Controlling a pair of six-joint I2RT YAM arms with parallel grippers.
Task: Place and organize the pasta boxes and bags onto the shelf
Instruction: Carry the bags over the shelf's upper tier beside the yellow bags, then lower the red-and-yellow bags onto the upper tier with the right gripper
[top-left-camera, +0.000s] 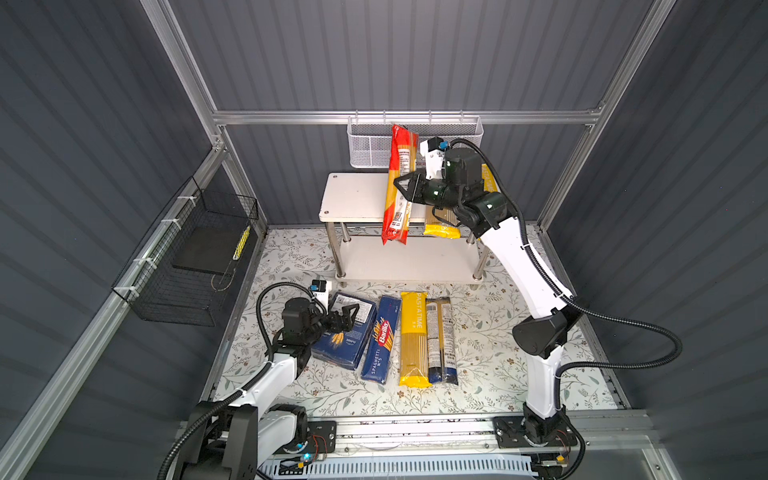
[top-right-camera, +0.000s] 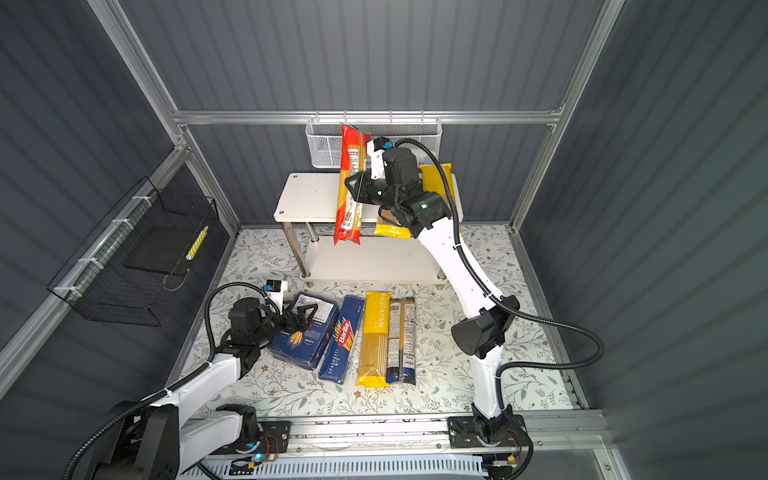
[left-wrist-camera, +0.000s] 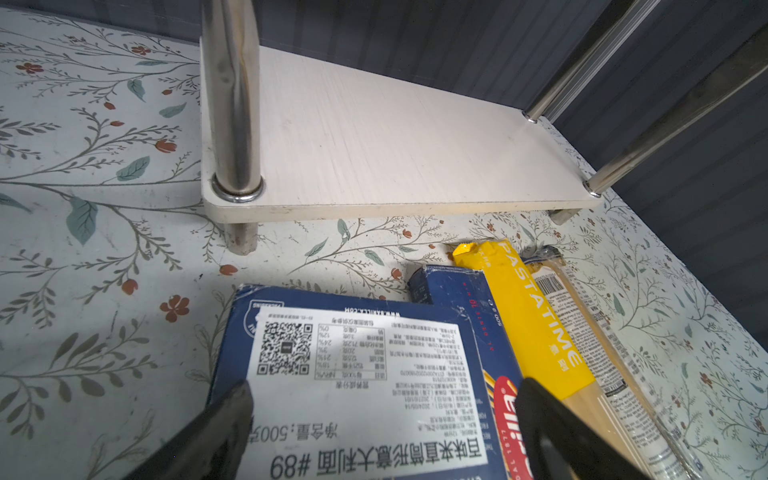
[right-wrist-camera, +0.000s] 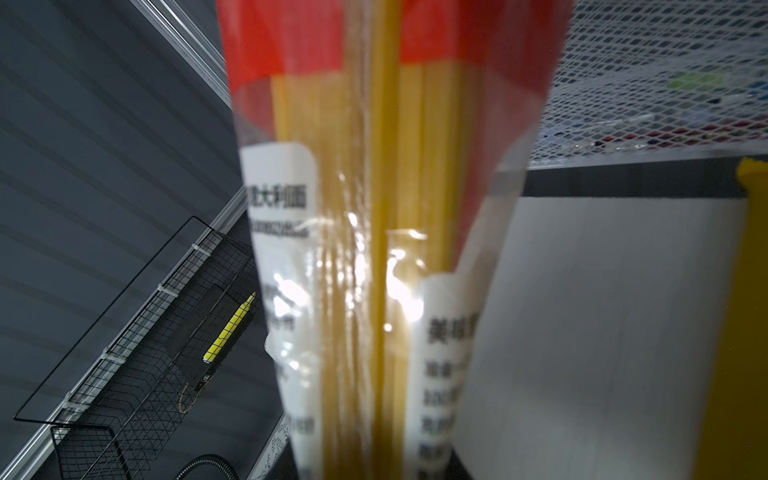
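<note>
right gripper (top-left-camera: 404, 189) is clamped mid-length on the long clear spaghetti bag with red ends (top-left-camera: 401, 158). the bag hangs tilted above the top board of the white two-tier shelf with chrome legs (top-left-camera: 353, 199), its near end past the front edge, not set down. a yellow plastic pasta bag (top-left-camera: 441, 230) lies on that board under the right arm.

judgement: level the red bag, align it parallel just beside the yellow one, lower it flat, then release. released tilted, it could slide off the front.

left gripper (top-left-camera: 347, 316) has its jaws apart and empty, hovering over the wide dark blue barilla cardboard box (top-left-camera: 338, 353).
</note>
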